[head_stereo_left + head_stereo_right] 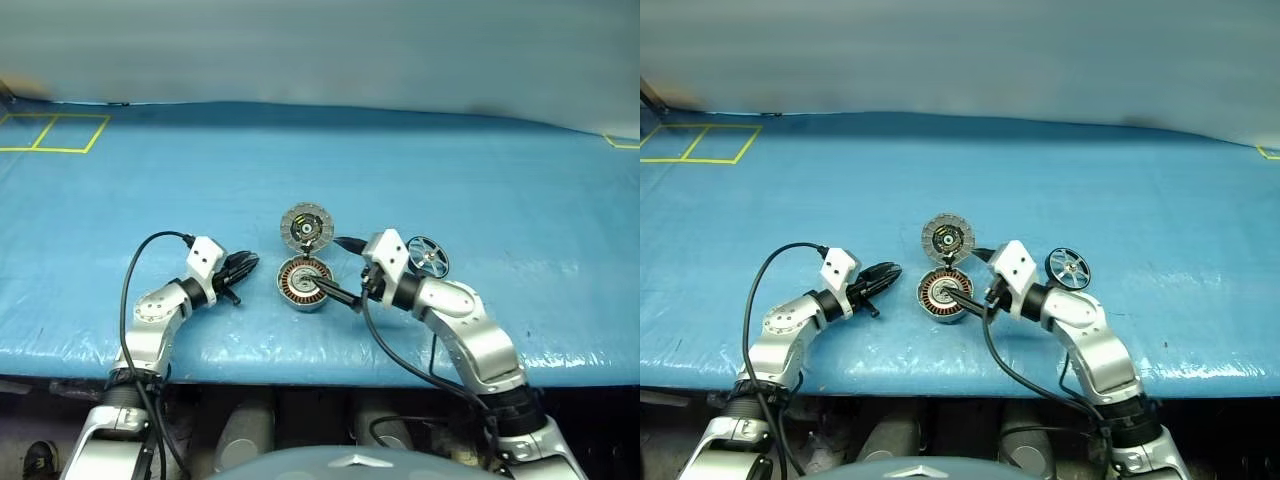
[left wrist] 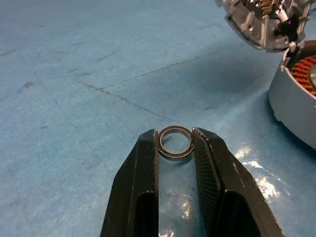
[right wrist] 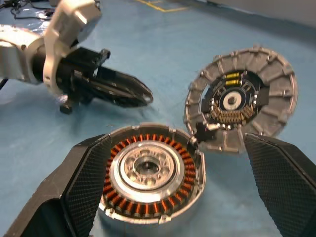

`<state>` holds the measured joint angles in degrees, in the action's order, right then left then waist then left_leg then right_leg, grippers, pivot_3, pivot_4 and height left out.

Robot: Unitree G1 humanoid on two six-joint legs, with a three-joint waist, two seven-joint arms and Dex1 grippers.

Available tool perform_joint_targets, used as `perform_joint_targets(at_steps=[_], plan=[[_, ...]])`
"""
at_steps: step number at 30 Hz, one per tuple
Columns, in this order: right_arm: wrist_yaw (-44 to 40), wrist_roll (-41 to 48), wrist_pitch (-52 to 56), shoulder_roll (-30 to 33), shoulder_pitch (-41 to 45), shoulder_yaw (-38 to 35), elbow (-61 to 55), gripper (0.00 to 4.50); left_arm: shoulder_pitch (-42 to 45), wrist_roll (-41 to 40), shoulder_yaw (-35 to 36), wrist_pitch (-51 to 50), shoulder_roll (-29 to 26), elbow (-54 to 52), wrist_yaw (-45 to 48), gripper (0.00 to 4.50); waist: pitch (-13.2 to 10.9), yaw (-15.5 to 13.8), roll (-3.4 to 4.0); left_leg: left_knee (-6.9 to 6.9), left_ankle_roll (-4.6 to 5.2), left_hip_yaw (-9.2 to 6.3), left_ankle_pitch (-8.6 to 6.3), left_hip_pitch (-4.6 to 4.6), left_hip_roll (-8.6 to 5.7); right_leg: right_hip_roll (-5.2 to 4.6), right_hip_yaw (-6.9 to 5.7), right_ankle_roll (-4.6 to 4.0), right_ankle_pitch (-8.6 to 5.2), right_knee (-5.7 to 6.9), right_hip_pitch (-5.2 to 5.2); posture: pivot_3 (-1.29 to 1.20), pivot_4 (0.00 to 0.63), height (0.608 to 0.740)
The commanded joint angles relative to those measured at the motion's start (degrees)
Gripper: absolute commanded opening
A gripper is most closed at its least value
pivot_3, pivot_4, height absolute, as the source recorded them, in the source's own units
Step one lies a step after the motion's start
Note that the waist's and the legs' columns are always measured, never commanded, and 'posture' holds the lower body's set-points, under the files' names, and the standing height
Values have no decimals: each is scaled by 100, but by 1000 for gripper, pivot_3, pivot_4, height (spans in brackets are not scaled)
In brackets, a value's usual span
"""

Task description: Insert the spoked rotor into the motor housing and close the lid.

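Left gripper (image 2: 175,143) pinches a small metal ring (image 2: 176,142) between its fingertips, left of the motor housing (image 1: 303,284). Right gripper (image 3: 173,182) stands wide open, fingers flanking the housing, holding nothing. Lid (image 1: 305,227) tilts open behind the housing. Spoked rotor (image 1: 428,257) sits right of the housing on the blue table (image 1: 500,190).

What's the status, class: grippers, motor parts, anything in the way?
Left gripper shut on a small metal ring. Right gripper open, straddling the housing. Lid open, rotor still on the table. Nothing blocking.
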<state>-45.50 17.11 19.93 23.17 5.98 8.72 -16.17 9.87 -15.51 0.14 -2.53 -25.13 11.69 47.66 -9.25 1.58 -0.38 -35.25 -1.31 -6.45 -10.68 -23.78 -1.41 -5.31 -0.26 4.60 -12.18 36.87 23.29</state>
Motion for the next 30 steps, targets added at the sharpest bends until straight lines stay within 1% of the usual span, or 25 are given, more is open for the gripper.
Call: perform_joint_targets(at_steps=[1,4,8,11,19,26,30], plan=[[-232,420,-101,69,-84,-285,-182,4500,0,-282,12,-258,-247,-737,388,651,-1,6,3,1,0,0,0,1,1,1,-1,-20,-11,2,1,0,150,740],[-248,367,-200,209,-220,-404,10,4500,58,-448,30,-461,-339,-1045,528,651,-1,-2,3,-2,1,4,1,7,3,0,0,-27,-16,4,-5,0,150,740],[-198,253,-124,416,-400,-461,109,4500,140,-423,-239,-717,-518,-1366,849,651,-2,-12,3,-5,1,6,1,7,3,0,1,-28,-17,1,-8,0,150,740],[-187,243,-82,510,-471,-418,110,4500,209,-377,-396,-811,-531,-1435,952,651,-2,-22,3,-3,2,7,1,5,2,0,1,-27,-16,0,-5,0,150,740],[-205,205,-56,504,-539,-216,108,4500,657,103,-999,-669,-371,-976,1062,651,-3,-24,1,-6,2,8,1,5,2,1,1,-26,-16,1,-6,0,150,740],[-182,153,-127,486,-527,-161,110,4500,902,357,-1384,-512,-205,-617,1213,651,-4,-27,-1,-5,3,8,1,3,2,1,1,-23,-14,0,-5,0,150,740],[-141,123,-151,482,-534,-153,122,4500,972,426,-1443,-450,-116,-491,1220,651,-4,-27,-1,-6,3,8,1,4,2,1,1,-23,-14,2,-5,0,150,740]])
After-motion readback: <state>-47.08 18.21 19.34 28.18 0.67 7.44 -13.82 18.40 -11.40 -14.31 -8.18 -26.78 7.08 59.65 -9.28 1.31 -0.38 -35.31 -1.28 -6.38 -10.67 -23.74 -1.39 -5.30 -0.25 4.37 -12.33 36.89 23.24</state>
